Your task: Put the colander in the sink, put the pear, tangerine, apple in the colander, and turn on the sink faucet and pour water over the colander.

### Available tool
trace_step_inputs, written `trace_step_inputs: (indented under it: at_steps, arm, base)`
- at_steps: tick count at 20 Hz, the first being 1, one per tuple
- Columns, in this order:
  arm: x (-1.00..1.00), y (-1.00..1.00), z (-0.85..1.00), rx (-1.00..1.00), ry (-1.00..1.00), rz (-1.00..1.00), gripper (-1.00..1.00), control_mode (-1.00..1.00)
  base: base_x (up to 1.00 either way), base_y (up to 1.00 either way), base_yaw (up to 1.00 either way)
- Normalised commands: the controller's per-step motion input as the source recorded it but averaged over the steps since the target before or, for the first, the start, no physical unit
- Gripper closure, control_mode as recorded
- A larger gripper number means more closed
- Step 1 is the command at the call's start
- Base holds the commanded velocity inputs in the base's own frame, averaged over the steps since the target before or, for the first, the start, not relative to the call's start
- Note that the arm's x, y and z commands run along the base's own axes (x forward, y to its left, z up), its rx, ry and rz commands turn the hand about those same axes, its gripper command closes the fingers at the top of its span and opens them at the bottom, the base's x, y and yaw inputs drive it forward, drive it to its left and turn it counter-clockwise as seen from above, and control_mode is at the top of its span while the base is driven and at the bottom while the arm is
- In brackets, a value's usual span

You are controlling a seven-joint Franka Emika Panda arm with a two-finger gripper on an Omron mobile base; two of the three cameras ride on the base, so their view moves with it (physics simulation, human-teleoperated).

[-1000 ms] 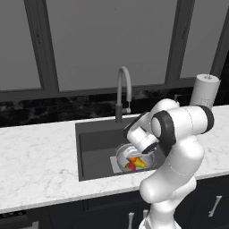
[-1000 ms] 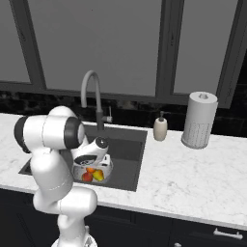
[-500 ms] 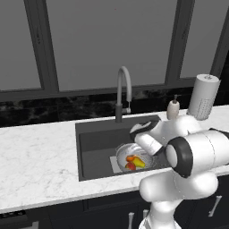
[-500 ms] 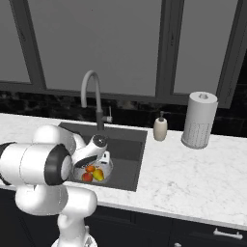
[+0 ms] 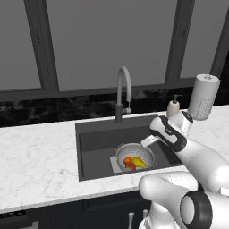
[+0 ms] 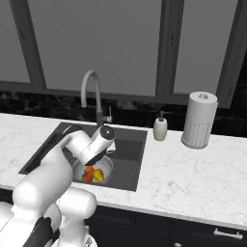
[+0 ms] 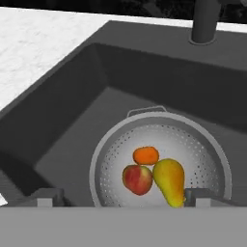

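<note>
My claw (image 7: 123, 198) hangs over the near part of the sink (image 7: 62, 120), its two fingertips (image 7: 46, 197) spread wide with nothing between them; from the left base camera the hand (image 5: 167, 134) sits above the basin's right half. Directly below lies the colander (image 7: 202, 144), resting on the sink floor toward the near right. Inside it the tangerine (image 7: 145, 155), the apple (image 7: 137, 179) and the pear (image 7: 170, 181) lie bunched together, touching one another, the pear with its narrow end pointing toward the near wall.

The fruit stage looks finished, so I judge the faucet (image 5: 122, 91) to be the next thing to handle. It stands at the middle of the far rim, its arched spout curving toward the basin. It is rigid metal, fixed to the counter, smooth and probably slippery under the pads. A small lever (image 6: 110, 119) seems to jut from the base on the right, though it is too small for me to be sure; that is where I would push or pinch, not on the spout. The colander itself is light, stiff sheet metal and may slide on the basin floor if knocked.

Room is fair: the basin's left half is open and the air above the colander up to the spout is free. The soap bottle (image 5: 173, 107) and paper towel roll (image 5: 203, 97) stand on the counter (image 5: 36, 152) to the far right, near my forearm's sweep.
</note>
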Motion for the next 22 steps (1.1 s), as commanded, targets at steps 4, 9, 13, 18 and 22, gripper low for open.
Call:
trace_step_inputs:
  at_steps: [4, 9, 13, 18, 22]
  arm:
    - [-0.15, -0.30, 0.23, 0.00, -0.29, 0.38, -1.00, -1.00]
    - [0.12, -0.26, 0.21, 0.08, -0.53, 0.52, -1.00, -1.00]
    - [0.32, -0.28, 0.44, 0.19, -0.36, 0.45, -1.00, -1.00]
    - [0.53, -0.23, 0.43, 0.27, -0.15, 0.37, -1.00, -1.00]
    - [0.57, -0.09, 0.38, 0.20, 0.00, 0.07, -1.00, -1.00]
  base:
    - [0.00, 0.00, 0.00]
    - [0.00, 0.00, 0.00]
    - [0.00, 0.00, 0.00]
    - [0.00, 0.00, 0.00]
    - [0.00, 0.00, 0.00]
